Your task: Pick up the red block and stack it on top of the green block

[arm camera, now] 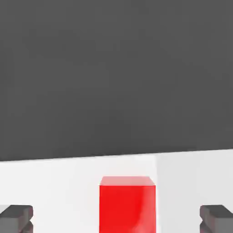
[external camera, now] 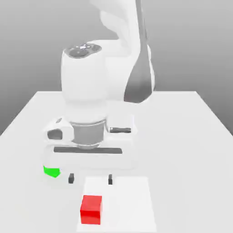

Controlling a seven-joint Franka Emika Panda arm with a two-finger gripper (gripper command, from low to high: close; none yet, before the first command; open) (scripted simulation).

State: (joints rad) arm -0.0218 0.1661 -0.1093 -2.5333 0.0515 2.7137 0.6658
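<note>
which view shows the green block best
The exterior view. There the green block sits on the table at the exterior view's left, partly hidden behind the robot's hand. The hand view looks at the red block between the open gripper fingertips instead.

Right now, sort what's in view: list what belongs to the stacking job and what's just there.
Belongs to the job:
- red block, on the table, nothing gripping it
- green block, partly hidden behind the arm
- claw, open, fingers apart, empty

Just there:
- white table
- lighter square patch under the red block
</note>
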